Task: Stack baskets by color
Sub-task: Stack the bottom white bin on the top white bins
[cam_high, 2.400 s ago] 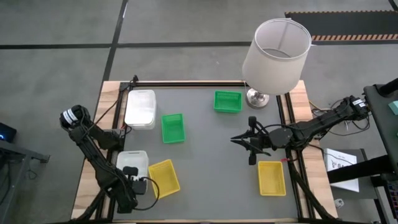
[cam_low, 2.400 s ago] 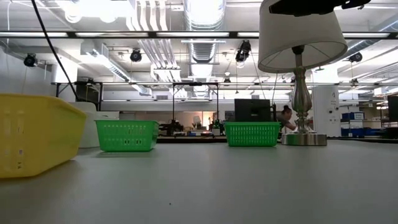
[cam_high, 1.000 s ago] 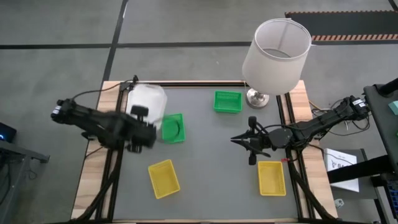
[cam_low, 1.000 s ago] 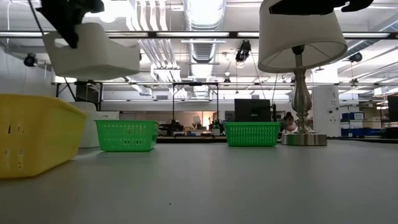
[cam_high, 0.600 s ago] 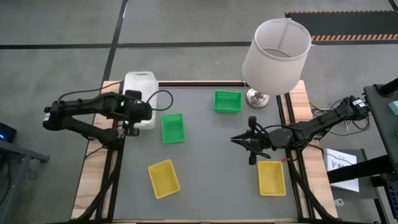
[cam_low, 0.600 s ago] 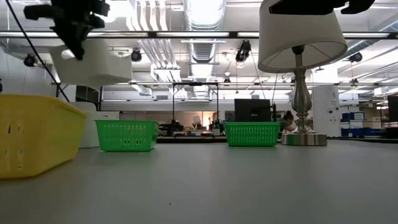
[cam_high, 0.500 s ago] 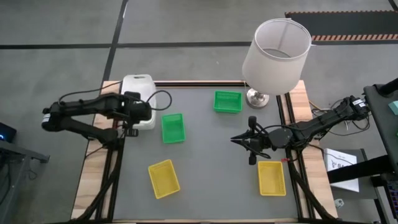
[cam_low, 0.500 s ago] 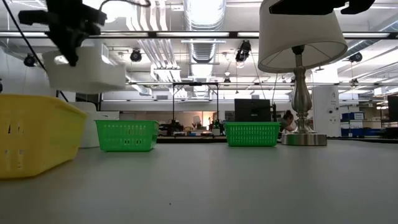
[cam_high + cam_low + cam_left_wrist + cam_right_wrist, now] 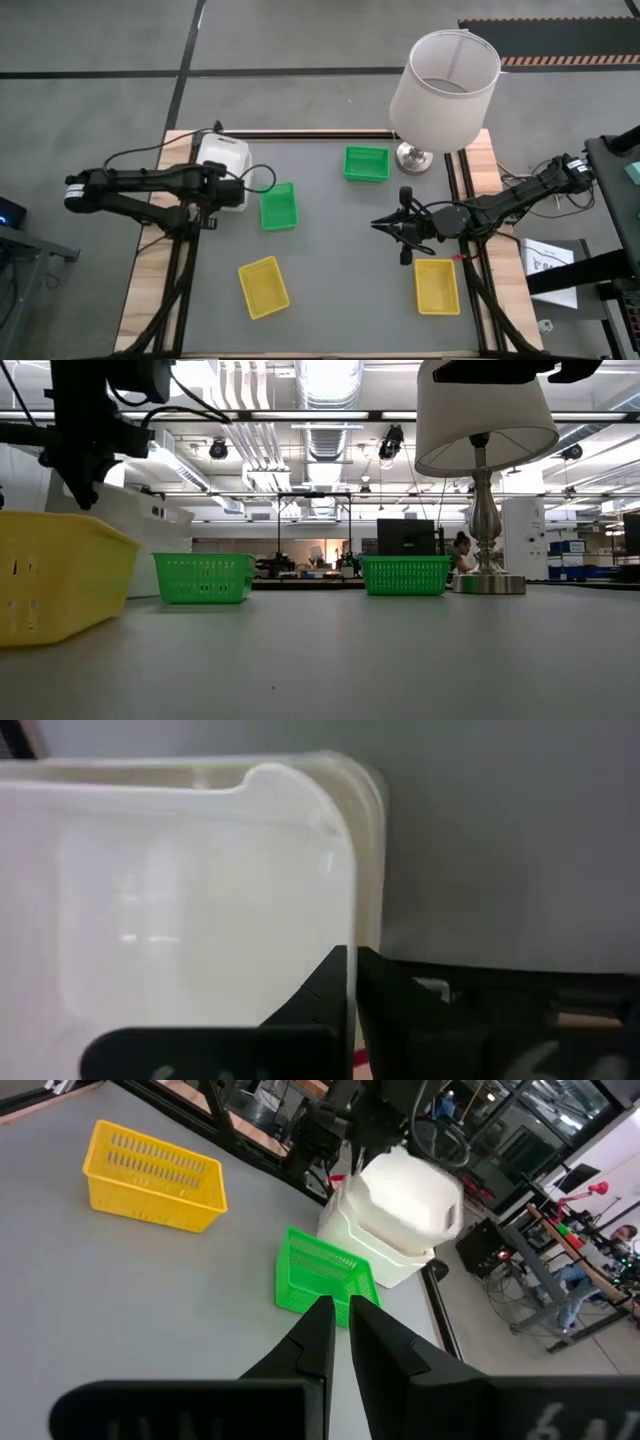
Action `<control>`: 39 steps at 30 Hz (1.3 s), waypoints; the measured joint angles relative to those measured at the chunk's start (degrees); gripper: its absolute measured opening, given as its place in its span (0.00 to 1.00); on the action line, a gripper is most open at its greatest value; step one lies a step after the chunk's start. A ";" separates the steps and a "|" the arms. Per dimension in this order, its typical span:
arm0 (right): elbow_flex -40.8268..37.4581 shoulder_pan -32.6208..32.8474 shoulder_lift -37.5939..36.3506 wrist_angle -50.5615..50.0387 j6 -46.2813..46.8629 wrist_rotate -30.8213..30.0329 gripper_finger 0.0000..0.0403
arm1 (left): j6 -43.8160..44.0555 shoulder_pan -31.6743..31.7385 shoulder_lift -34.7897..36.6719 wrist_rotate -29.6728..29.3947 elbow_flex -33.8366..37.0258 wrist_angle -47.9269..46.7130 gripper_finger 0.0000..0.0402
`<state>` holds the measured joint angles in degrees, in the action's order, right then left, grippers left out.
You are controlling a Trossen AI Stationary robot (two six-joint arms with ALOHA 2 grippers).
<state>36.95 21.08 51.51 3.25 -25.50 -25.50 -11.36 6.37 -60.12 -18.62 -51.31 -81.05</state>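
The left gripper (image 9: 212, 186) was clamped shut on the rim of a white basket (image 9: 224, 156), which hung tilted just above the white stack (image 9: 372, 1250) at the table's (image 9: 350, 260) far-left corner; from the right wrist view the held basket (image 9: 410, 1200) sat canted over the stack, whether touching it could not be told. In the left wrist view the thin fingers (image 9: 340, 982) pinched one short wall of the smooth, translucent white plastic, its rounded corner plain to see. The held basket's long axis ran roughly away from the gripper toward the table's far edge. Just beside the stack lay a green basket (image 9: 279, 205), lattice-walled, its long axis running front to back; a second green basket (image 9: 366, 162) stood well apart near the lamp (image 9: 442, 80) with its fabric-like white shade and metal foot. Two yellow baskets, one near the front left (image 9: 264, 286) lying askew and one at the front right (image 9: 436, 285) lying front to back, were slotted plastic with raised rims. The right gripper (image 9: 378, 226) hovered over the table's middle right, fingers nearly together and holding nothing.
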 joint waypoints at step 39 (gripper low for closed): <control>0.00 0.00 -0.01 -0.01 0.38 -0.04 0.07 | -1.15 0.00 3.29 2.74 1.11 9.13 0.03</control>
<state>36.95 21.08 51.51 3.24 -25.12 -25.54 -12.51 6.37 -56.84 -15.88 -50.19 -71.92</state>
